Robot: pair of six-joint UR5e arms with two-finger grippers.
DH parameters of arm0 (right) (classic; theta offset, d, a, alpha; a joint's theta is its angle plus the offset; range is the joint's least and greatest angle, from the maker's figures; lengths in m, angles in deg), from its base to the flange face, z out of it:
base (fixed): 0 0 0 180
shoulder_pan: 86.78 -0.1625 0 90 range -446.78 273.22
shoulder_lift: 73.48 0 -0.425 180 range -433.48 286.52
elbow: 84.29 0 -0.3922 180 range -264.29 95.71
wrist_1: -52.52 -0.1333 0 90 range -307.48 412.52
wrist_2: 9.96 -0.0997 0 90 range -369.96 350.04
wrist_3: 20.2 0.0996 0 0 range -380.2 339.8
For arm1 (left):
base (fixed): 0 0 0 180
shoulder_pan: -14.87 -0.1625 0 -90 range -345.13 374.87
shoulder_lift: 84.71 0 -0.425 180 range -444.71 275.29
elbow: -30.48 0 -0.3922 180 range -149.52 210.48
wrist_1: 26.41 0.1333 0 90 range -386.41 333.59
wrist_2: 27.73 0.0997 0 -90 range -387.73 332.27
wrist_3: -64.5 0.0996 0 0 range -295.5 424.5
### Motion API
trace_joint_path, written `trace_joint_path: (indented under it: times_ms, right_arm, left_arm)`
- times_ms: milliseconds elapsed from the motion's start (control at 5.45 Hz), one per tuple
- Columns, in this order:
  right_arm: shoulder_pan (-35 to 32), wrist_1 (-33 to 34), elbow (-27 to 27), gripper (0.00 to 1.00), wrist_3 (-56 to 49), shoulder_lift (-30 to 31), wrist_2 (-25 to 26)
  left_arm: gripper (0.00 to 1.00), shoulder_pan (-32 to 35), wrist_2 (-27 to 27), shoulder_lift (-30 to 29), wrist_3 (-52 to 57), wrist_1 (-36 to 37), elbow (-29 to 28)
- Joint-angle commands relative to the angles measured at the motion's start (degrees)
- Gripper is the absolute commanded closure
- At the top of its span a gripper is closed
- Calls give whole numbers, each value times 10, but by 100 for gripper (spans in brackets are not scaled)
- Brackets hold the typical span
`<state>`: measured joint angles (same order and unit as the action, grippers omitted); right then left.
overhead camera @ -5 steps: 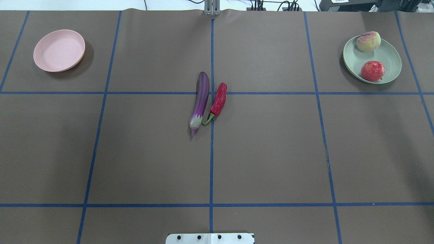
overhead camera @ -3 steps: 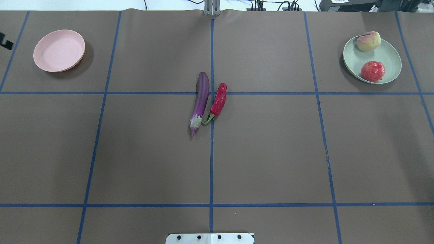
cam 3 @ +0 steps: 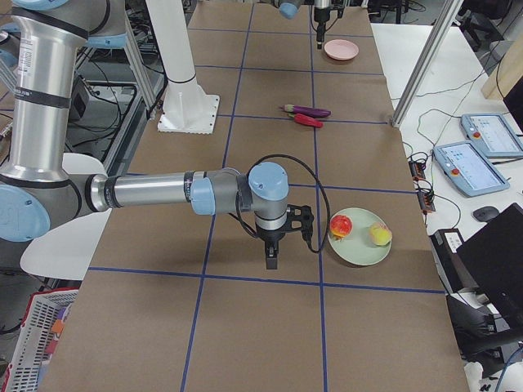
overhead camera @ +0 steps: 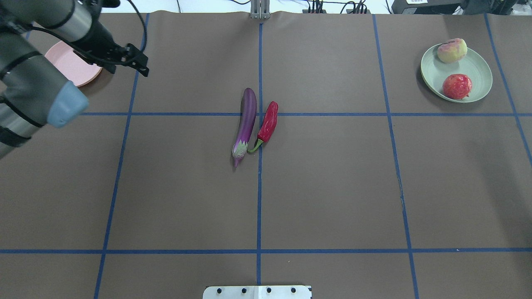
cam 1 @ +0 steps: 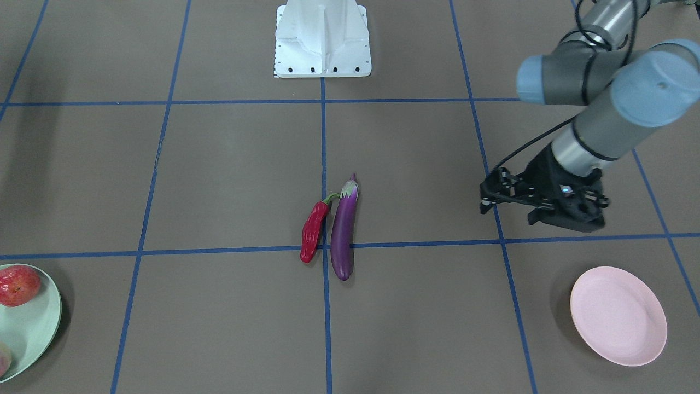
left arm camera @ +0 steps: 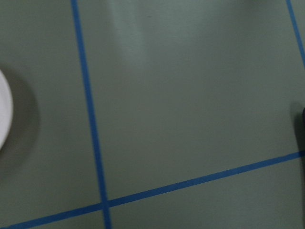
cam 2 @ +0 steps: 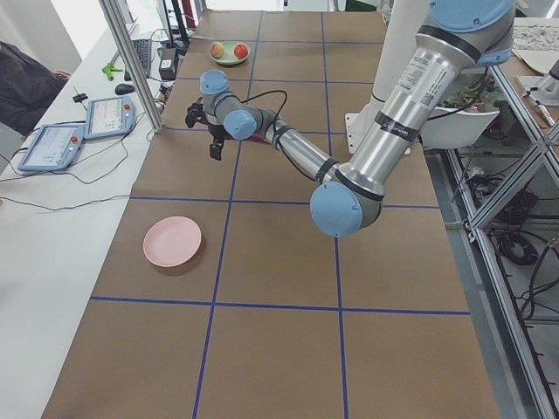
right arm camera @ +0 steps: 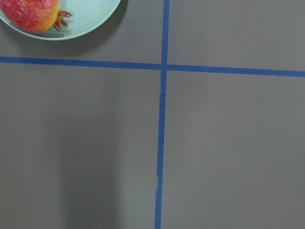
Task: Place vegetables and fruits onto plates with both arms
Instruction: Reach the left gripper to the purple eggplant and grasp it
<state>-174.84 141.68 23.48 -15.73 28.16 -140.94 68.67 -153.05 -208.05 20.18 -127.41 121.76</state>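
Left arm is stretched over the bench's far left corner. The left gripper hangs above the bench near the smooth oval pink plate, fingers spread wide and empty.

Right gripper points straight down just beside the green plate; finger gap cannot be told.

Glossy slim eggplant lies mid-bench with its cap toward the robot. Wrinkled chili lies parallel just beside it, stem toward the cap.

Mottled ball and peach sit on the green plate.
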Motion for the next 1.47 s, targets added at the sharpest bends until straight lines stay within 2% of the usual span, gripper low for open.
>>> trace_joint_path:
  times_ms: [0,184,367,551,734,1101,1285]
  right_arm:
    - [0,0,1,0,2,0,-1]
    - [0,0,1,0,0,0,-1]
    - [0,0,1,0,2,0,-1]
    - [0,0,1,0,2,0,-1]
    - [0,0,2,0,2,0,-1]
    - [0,0,2,0,0,1,-1]
    - [0,0,2,0,1,1,-1]
  left_arm:
    - [0,-114,104,-43,-88,-2,-14]
    - [0,-171,158,-53,-137,-3,-18]
    - [0,-203,196,-93,-182,-7,-61]
    - [0,-223,206,-117,-200,-8,-92]
    - [1,-231,206,-119,-200,-8,-95]
    - [22,-231,206,-145,-199,-8,-141]
    - [34,-231,206,-148,-198,-8,-142]
